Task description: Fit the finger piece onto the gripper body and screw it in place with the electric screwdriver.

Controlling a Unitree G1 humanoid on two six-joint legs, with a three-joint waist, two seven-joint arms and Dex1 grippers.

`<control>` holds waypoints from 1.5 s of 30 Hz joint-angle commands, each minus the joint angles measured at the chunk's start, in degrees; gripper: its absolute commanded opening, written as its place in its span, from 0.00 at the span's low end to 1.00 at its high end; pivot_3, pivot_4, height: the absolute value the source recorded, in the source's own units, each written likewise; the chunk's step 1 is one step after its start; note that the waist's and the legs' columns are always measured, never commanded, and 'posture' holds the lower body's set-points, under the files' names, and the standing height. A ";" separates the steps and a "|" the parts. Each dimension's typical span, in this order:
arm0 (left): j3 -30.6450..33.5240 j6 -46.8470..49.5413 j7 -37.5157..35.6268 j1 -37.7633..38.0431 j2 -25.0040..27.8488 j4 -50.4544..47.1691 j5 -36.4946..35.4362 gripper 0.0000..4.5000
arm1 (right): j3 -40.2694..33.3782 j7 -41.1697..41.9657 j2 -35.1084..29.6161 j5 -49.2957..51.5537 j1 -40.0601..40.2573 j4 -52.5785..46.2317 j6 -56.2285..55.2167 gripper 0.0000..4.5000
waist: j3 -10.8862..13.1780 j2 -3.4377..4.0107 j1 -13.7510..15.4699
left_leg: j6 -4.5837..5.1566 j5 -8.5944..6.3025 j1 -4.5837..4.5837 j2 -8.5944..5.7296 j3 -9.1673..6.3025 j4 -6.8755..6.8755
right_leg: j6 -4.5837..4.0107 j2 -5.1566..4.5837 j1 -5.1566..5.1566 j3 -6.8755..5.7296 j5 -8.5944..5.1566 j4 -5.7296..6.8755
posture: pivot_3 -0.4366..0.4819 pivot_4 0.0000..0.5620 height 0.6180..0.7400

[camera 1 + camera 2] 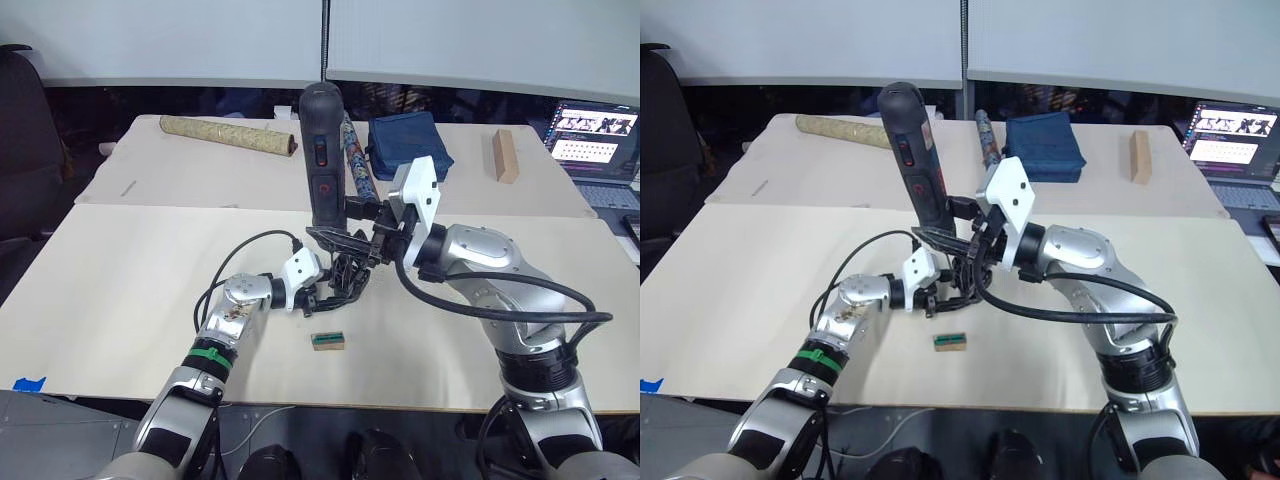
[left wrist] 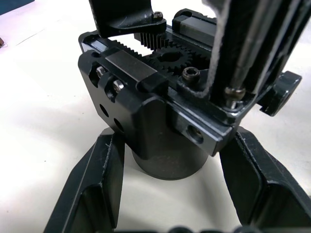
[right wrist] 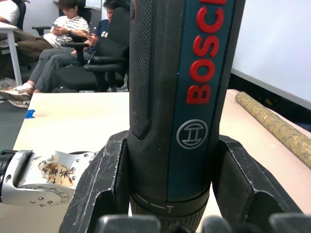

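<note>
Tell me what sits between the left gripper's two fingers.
The gripper body's round cylindrical base stands between the left gripper's fingers, seen in the left wrist view.

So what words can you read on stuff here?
"BOSCH", red letters, last letter cut off by the frame: on the screwdriver, held by the right gripper.
Square-in-circle sign: below it.
Left arm's sticker: too blurred.
Laptop screen: too small.
</note>
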 commanded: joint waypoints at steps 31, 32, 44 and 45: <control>0.94 -2.85 0.41 -2.06 0.27 1.21 -0.68 0.51 | 3.77 -0.54 -5.62 -1.81 -2.64 7.69 12.10 0.43 | -0.03 -0.01 0.14 | 0.00 0.00 0.71 0.16 -0.14 -0.31 | 0.00 -0.12 0.94 0.12 0.00 -0.51 | 0.48 0.27 1.00; 0.95 -2.86 0.44 -2.07 0.25 1.23 -0.69 0.51 | 4.22 -0.15 -5.88 -2.50 -2.34 7.58 10.86 0.43 | -0.03 -0.01 0.14 | 0.00 0.00 0.71 0.16 -0.14 -0.31 | 0.00 -0.12 0.94 0.12 0.00 -0.51 | 0.48 0.27 1.00; 0.87 -2.94 0.34 -2.19 0.12 1.25 -0.81 0.51 | 5.35 0.81 -7.03 -3.47 -0.94 7.07 8.07 0.43 | -0.05 -0.02 0.13 | 0.00 0.00 0.78 0.17 -0.14 -0.34 | 0.00 -0.29 1.01 0.12 0.00 -0.54 | 0.48 0.27 1.00; 0.85 -2.95 0.33 -2.18 0.09 1.26 -0.80 0.51 | 5.29 0.78 -7.08 -3.39 -0.93 7.06 8.23 0.43 | -0.05 -0.02 0.13 | 0.00 0.00 0.78 0.17 -0.14 -0.34 | 0.00 -0.29 1.01 0.12 0.00 -0.54 | 0.48 0.27 1.00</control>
